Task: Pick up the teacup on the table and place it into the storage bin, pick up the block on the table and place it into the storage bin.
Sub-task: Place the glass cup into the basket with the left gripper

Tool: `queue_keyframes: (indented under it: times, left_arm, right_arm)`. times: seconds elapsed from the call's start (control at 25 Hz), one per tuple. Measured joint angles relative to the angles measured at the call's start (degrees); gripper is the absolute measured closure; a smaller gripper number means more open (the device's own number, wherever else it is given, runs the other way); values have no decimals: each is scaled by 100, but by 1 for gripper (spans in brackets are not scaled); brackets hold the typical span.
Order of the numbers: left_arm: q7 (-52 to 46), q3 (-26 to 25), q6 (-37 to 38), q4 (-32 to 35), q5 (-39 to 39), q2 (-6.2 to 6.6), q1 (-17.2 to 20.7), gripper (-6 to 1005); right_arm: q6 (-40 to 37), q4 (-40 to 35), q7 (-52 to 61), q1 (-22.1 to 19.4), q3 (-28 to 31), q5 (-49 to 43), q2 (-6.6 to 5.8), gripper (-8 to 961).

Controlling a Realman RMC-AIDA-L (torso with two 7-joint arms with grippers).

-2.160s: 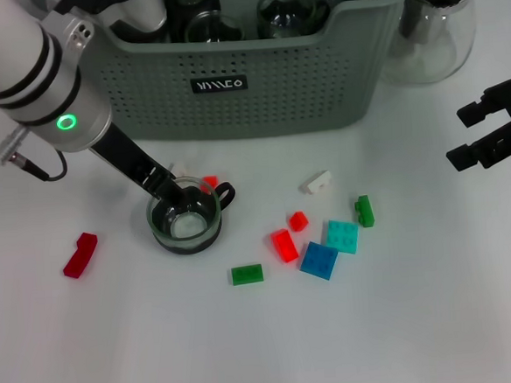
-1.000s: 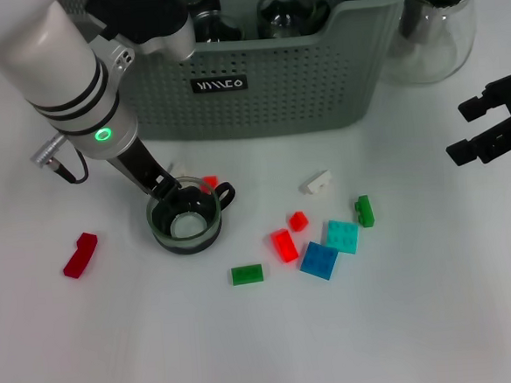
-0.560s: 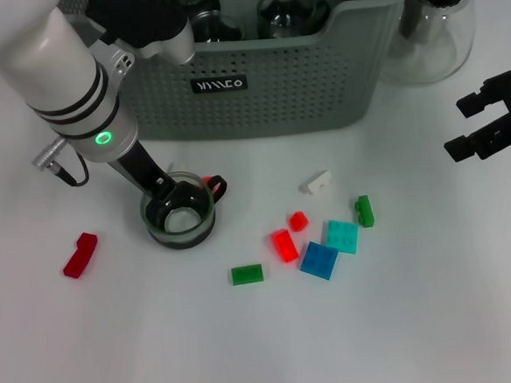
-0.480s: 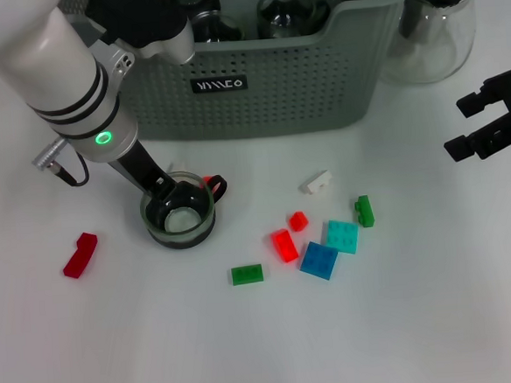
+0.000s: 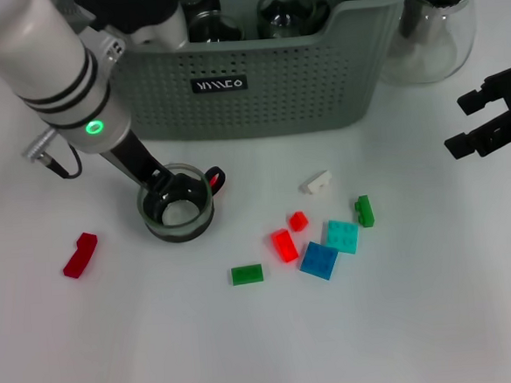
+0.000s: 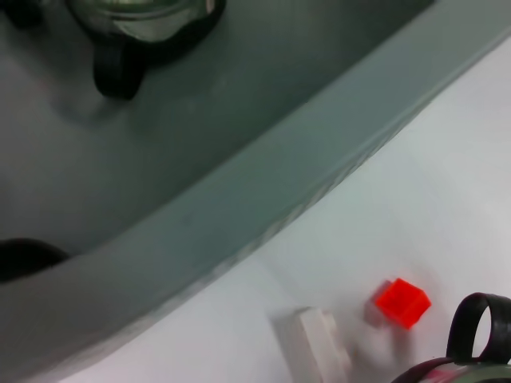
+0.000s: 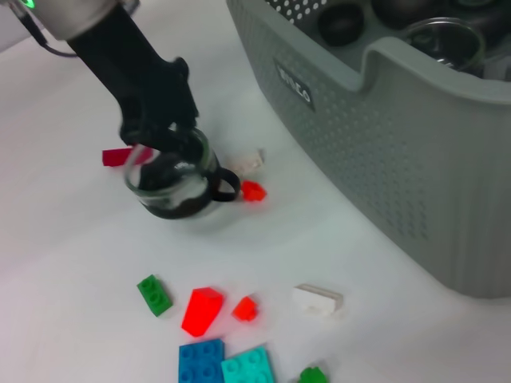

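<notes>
the left gripper was seen at the glass teacup, its dark fingers pinched over the cup's rim on the side facing the storage bin; the fingertips themselves were hidden by the rim and the glass. the teacup was just in front of the bin's perforated grey-green front wall, its black loop handle turned to the right. whether the cup was touching the white table could not be told. a small red block and a white block were partly covered behind the cup. glassware inside the bin was cut off at the frame edge. more studded plastic blocks, red, green, blue and teal, were scattered in front of the bin. the right gripper was held spread, well to the bin's right.
</notes>
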Motion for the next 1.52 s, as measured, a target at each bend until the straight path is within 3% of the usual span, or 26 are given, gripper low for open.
queue_keyframes:
  times: [0.32, 0.6, 0.72, 0.88, 1.04, 1.12, 1.16, 1.2, 1.36, 1.52]
  left_arm:
    - [227, -609, 992, 731, -436, -27, 115, 942]
    - [693, -1800, 2181, 1579, -2742, 11, 88, 943]
    - [680, -2022, 2207, 1972, -3534, 122, -106, 943]
    - [558, -2035, 1691, 2181, -3471, 346, -510, 944]
    - [328, -2017, 845, 1638, -2560, 711, -1126, 944]
    - [292, -2028, 362, 1010, -2049, 873, -1445, 944]
    - [289, -2038, -138, 357, -1634, 980, -1704, 944]
    - [289, -2038, -138, 357, -1634, 980, -1704, 944]
    - [286, -2037, -1172, -902, -1090, 1172, -2103, 943]
    - [284, -1999, -1766, -1567, -827, 1231, -2240, 942]
  right_arm:
    - [19, 0, -1, 0, -7, -31, 7, 8]
    - [-23, 0, 7, 0, -6, -44, -3, 8]
    - [-34, 0, 48, 19, -7, -45, 3, 8]
    - [-47, 0, 134, 63, -32, -45, 11, 8]
    - [-83, 0, 241, 107, -59, -44, 9, 9]
    - [-87, 0, 270, 125, -60, -44, 1, 9]
    - [-87, 0, 279, 135, -62, -44, -2, 9]
    - [-88, 0, 281, 146, -63, -45, -5, 9]
    - [-81, 0, 298, 220, -70, -149, 4, 9]
    - [-56, 8, 358, 323, -70, -326, 43, 9]
